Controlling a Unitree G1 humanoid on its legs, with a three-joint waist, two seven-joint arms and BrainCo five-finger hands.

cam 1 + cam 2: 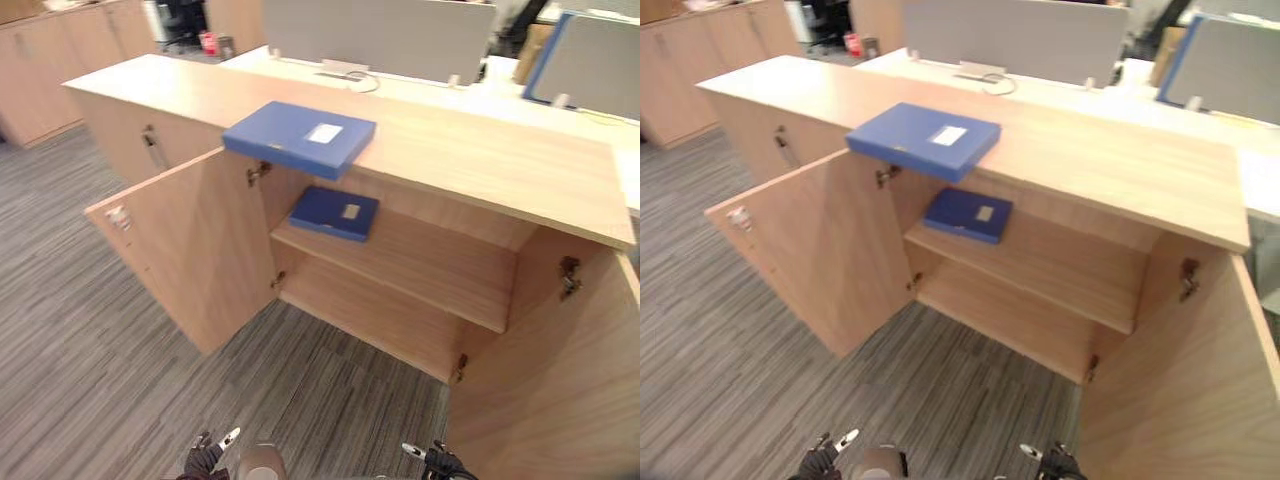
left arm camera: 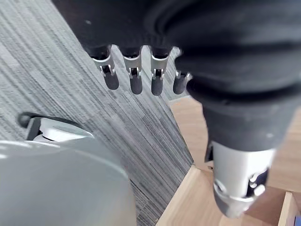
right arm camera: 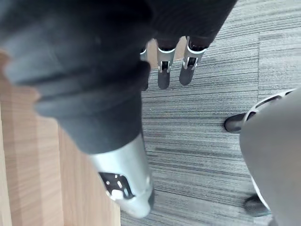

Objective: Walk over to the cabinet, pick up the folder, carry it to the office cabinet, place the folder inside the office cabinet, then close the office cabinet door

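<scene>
Nearest, two hands hang low over the grey carpet (image 1: 100, 380): the left hand (image 2: 135, 77) and the right hand (image 3: 163, 70) both have straight, spread fingers and hold nothing. Past them, a strip of bare carpet lies in front of the cabinet (image 1: 480, 150), and it narrows between two open doors. The left door (image 1: 190, 250) swings out to the robot's left, with its free edge jutting toward the carpet. The right door (image 1: 560, 380) stands wide open close by the right hand, its inner face near that arm. Inside, one shelf (image 1: 420, 265) splits the opening into two levels above the bottom board (image 1: 370, 320). There are two blue folders. The shelf folder (image 1: 333, 212) lies flat at the left end of the shelf, near its front edge, and the rest of the shelf to its right is bare. The top folder (image 1: 298, 137) lies flat on the cabinet's top above the left door's hinge side, turned at an angle, with its near corner poking out past the front edge. Beyond the top is a white desk (image 1: 420, 90) with two grey screens: one (image 1: 380, 35) behind the middle and one (image 1: 600, 65) at far right. More wooden cabinets (image 1: 50, 60) line the far left.
</scene>
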